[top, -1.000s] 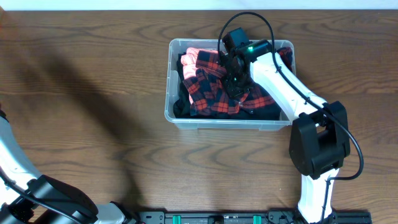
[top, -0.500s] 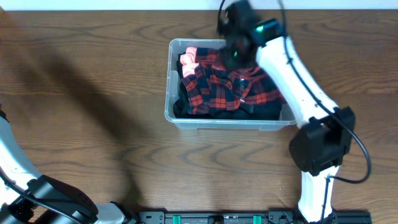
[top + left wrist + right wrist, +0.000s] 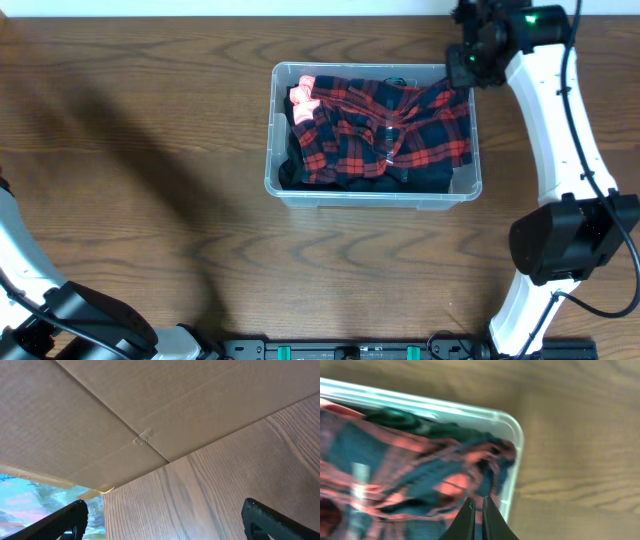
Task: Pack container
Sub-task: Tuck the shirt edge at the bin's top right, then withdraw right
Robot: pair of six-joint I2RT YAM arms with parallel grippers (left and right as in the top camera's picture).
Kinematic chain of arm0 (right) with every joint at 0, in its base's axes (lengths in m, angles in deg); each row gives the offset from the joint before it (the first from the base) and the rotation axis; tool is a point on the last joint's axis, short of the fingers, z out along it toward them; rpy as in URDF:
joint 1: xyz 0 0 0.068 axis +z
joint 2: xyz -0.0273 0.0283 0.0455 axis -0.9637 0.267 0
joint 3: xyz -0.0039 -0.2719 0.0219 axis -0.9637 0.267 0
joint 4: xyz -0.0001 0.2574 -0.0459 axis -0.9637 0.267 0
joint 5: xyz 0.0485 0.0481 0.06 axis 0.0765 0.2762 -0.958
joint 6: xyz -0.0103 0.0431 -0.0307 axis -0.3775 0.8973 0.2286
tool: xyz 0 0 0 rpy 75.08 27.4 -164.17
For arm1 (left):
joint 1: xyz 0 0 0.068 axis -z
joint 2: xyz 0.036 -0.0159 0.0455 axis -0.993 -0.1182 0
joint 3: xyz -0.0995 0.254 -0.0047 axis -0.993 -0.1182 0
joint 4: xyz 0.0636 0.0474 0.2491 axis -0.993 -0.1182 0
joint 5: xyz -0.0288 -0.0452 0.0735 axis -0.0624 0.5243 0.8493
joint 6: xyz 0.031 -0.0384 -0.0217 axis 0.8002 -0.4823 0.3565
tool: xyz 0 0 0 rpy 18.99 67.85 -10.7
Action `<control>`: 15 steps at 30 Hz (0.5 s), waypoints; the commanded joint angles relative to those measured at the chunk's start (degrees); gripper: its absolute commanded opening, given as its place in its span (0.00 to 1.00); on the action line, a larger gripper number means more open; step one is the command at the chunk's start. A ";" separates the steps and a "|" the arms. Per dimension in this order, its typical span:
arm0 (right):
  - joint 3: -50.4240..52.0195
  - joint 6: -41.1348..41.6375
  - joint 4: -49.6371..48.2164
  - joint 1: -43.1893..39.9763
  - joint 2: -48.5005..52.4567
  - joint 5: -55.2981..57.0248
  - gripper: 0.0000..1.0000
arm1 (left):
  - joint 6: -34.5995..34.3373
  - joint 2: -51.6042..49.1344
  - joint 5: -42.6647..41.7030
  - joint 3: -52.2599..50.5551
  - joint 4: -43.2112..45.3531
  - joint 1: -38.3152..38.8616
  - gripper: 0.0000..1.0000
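Underneath, a dark wood-grain table (image 3: 140, 140) bears the container (image 3: 372, 201) of plaid clothes (image 3: 350, 140).

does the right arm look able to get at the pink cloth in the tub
Probably yes: the pink cloth lies uncovered at the container's open left end; the right gripper, shut, is above its right corner.

Soft, even light falls on the wooden table (image 3: 150, 150), with a broad faint shadow dulling its left side. The right wrist view is smeared, the container (image 3: 512, 425) rim and plaid cloth (image 3: 420, 475) blurred. The cardboard (image 3: 100, 410) shows crisp.
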 commanded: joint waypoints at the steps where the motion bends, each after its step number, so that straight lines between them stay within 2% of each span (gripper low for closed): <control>1: 4.57 -0.68 -0.57 -0.79 0.59 -3.52 0.07 | -0.33 0.63 0.85 -0.68 -0.04 -0.17 0.98; 8: 19.71 -0.63 -11.04 -0.31 0.59 -7.78 0.07 | -0.33 0.63 0.85 -0.68 -0.04 -0.17 0.98; 12: 21.00 -0.63 -11.65 -0.37 0.55 -7.69 0.04 | -0.33 0.63 0.85 -0.68 -0.04 -0.17 0.98; 15: 17.84 -0.63 -11.47 -0.52 -0.48 -7.69 0.05 | -0.33 0.63 0.85 -0.68 -0.04 -0.17 0.98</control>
